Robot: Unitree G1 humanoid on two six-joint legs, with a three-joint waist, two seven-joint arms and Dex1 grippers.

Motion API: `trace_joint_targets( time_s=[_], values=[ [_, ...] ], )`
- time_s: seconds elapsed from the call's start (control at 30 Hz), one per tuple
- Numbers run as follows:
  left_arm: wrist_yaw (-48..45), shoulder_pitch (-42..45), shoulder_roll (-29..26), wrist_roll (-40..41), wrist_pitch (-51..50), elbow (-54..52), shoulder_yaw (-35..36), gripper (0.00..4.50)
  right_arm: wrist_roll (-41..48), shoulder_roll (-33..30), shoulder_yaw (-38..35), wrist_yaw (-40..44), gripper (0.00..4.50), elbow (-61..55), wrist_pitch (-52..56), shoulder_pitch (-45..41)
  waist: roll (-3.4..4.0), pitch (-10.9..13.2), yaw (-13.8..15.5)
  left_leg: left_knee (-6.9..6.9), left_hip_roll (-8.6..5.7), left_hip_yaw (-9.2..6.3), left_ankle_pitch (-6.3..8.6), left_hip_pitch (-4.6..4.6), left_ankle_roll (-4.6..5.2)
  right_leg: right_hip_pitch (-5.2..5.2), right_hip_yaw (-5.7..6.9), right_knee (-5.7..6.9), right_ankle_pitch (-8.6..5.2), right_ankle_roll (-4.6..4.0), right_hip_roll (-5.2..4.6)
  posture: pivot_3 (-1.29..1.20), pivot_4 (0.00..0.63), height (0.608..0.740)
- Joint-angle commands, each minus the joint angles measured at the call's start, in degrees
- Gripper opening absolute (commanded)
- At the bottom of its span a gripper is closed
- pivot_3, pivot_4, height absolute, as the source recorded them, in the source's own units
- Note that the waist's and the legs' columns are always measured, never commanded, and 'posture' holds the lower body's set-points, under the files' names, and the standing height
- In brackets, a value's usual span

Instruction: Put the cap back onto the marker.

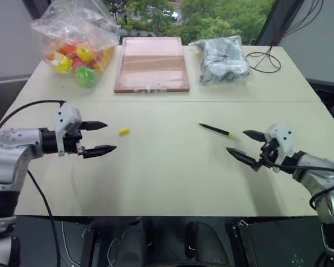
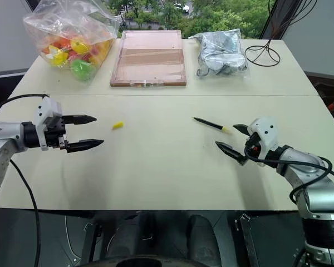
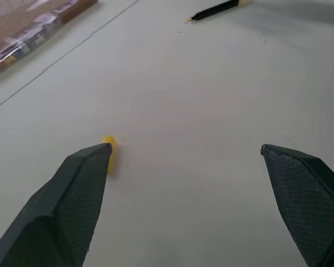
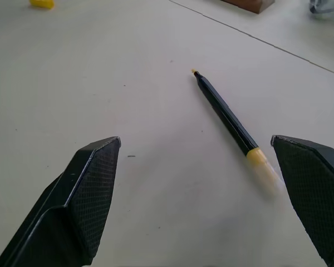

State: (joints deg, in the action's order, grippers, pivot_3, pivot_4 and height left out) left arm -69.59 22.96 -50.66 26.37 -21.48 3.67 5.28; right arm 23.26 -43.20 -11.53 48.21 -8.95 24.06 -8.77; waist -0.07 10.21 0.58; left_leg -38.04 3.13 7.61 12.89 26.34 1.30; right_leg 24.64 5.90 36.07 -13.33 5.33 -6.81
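Hovering wide apart and empty, left fingers (image 1: 99,137) face the cap (image 1: 123,131); right fingers (image 1: 246,146) flank the marker (image 1: 217,130).

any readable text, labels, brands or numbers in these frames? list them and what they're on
None readable.
Thin black marker with a yellow band: no print visible on its barrel.
Tiny yellow plastic cap: plain.
Flat pinkish-brown rectangular tray: a small pale strip at its near edge, too small to read.
Clear plastic bag of coloured round toys and clear bag of grey parts: no legible markings.
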Motion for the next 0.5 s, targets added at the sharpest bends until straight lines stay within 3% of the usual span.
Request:
trace_joint_targets(
  time_s=[0.03,0.5],
  values=[
    [-0.5,1.8,1.2,-0.9,1.5,0.4,-0.9,4.5,-1.7,-1.0,2.3,4.3,4.49,7.2,-4.5,-7.2,0.0,0.0,-0.1,0.0,-0.01,0.0,0.0,0.0,0.0,0.0,0.0,0.0,0.0,0.0,0.0,0.0,0.15,0.74],
    [1.3,-0.8,3.5,-0.3,-0.2,-4.5,-0.1,4.5,-13.8,8.1,15.1,18.1,4.49,55.4,-23.7,-37.0,0.01,0.0,-1.4,-0.01,-0.12,0.0,-0.23,0.0,-0.31,-0.05,-0.01,0.1,0.11,0.22,0.02,0.0,0.15,0.74]
  ],
)
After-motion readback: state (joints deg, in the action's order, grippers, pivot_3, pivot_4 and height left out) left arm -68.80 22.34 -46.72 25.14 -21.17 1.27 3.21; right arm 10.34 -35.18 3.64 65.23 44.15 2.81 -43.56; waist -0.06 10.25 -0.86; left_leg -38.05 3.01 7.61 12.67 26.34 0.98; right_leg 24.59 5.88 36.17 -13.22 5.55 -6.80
